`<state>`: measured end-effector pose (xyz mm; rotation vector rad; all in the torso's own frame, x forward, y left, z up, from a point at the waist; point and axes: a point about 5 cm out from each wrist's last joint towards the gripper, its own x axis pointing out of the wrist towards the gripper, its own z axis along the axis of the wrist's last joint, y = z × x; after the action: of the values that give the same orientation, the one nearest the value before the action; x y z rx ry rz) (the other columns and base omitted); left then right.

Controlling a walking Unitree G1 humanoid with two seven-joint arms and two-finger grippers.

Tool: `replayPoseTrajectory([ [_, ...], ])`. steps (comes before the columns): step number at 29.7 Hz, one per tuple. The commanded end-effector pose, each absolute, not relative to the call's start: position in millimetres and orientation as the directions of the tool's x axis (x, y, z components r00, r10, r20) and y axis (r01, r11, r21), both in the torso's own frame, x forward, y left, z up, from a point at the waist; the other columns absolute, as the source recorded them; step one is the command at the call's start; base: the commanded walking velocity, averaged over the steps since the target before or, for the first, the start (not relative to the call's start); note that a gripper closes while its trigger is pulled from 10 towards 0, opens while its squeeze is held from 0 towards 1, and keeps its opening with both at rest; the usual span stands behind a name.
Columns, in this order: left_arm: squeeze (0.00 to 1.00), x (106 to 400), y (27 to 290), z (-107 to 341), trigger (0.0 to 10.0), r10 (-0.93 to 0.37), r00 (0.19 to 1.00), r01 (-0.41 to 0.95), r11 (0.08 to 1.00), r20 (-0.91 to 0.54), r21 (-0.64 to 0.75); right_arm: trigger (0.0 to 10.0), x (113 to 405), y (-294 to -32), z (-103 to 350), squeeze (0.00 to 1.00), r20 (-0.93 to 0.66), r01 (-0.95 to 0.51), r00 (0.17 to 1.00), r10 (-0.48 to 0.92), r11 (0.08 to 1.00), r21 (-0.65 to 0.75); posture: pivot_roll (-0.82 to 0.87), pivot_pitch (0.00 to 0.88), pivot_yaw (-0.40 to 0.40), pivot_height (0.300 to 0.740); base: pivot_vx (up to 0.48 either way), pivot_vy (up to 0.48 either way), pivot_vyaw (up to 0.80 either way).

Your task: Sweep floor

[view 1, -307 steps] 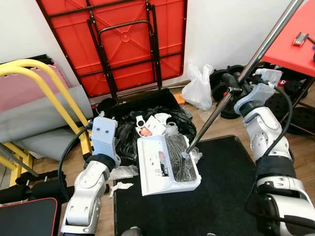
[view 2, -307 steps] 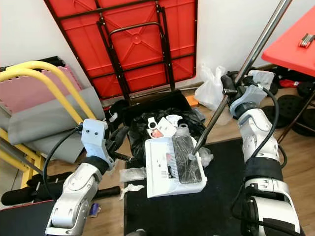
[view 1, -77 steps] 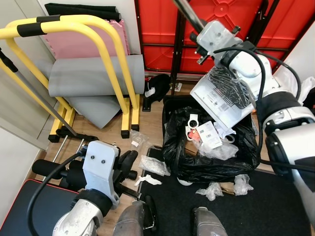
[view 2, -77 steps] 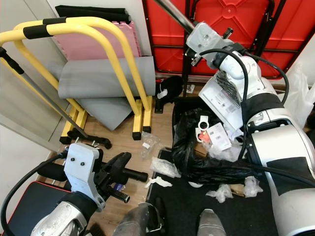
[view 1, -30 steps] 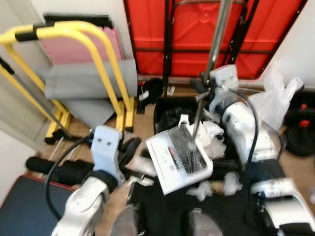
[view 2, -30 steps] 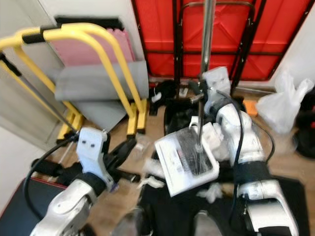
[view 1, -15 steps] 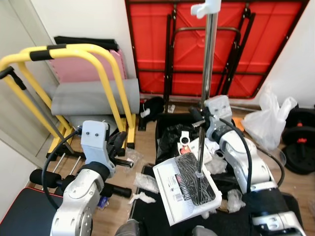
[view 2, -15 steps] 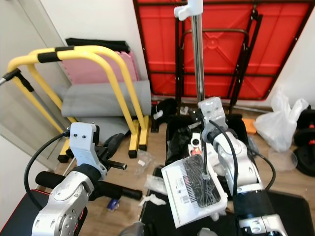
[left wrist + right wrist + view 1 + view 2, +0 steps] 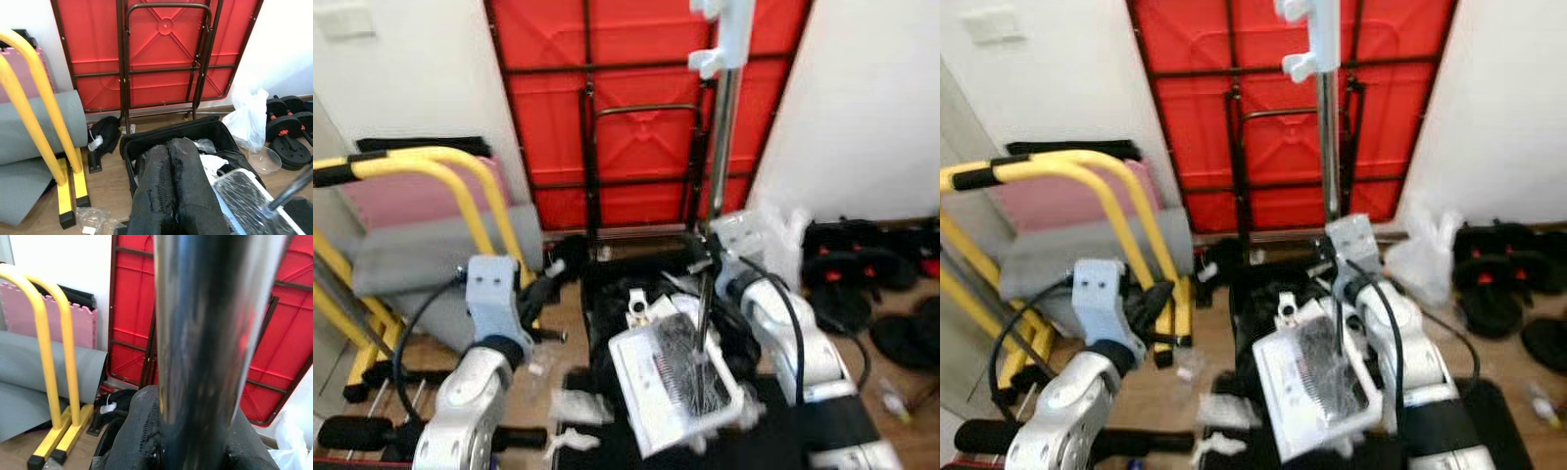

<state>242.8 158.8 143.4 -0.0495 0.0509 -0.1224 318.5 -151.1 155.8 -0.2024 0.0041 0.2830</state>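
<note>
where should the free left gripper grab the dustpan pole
On the bare metal pole above the right gripper, coming in from the robot's left. The pole stands near upright with the white dustpan hanging at its foot, and the right gripper is shut on its lower stretch, so the clear length higher up is probably the easiest hold. The left gripper sits low at the left.

The robot has two silver arms with smooth rounded shells. The left arm (image 9: 470,392) ends in a pale grey box-shaped wrist block (image 9: 491,287) with two small dark screw holes on its face, and a black band sits under this block. A thin black cable (image 9: 416,318) loops from the block down along the arm. The right arm (image 9: 1400,338) has a similar grey block (image 9: 1349,235) and a black cable. The fingers (image 9: 176,191) are black and have a rough, woven-looking surface.
</note>
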Motion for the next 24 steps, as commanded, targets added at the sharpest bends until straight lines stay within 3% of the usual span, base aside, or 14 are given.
replayPoseTrajectory([
  [1, 0.00, 244.2, 162.5, 140.6, 10.0, -0.102, 0.993, 0.099, 0.994, -0.055, -0.048, 10.0, 322.2, -145.9, 173.0, 0.00, 0.042, -0.278, 0.956, 0.291, 0.941, -0.194, -0.13, 0.000, 0.009, 0.740, 0.000, 0.000, 0.00],
  [8, 0.00, 245.9, 162.3, 140.3, 10.0, -0.103, 0.994, 0.101, 0.994, -0.046, -0.043, 10.0, 327.2, -148.5, 176.8, 0.00, 0.050, -0.243, 0.965, 0.258, 0.949, -0.199, -0.13, 0.000, 0.010, 0.740, 0.000, 0.000, 0.00],
  [24, 0.00, 245.5, 161.5, 139.3, 10.0, -0.109, 0.993, 0.108, 0.994, -0.041, -0.036, 10.0, 328.8, -144.9, 174.7, 0.00, 0.042, -0.241, 0.967, 0.252, 0.953, -0.183, -0.12, 0.000, 0.009, 0.740, -0.265, 0.000, -0.15],
])
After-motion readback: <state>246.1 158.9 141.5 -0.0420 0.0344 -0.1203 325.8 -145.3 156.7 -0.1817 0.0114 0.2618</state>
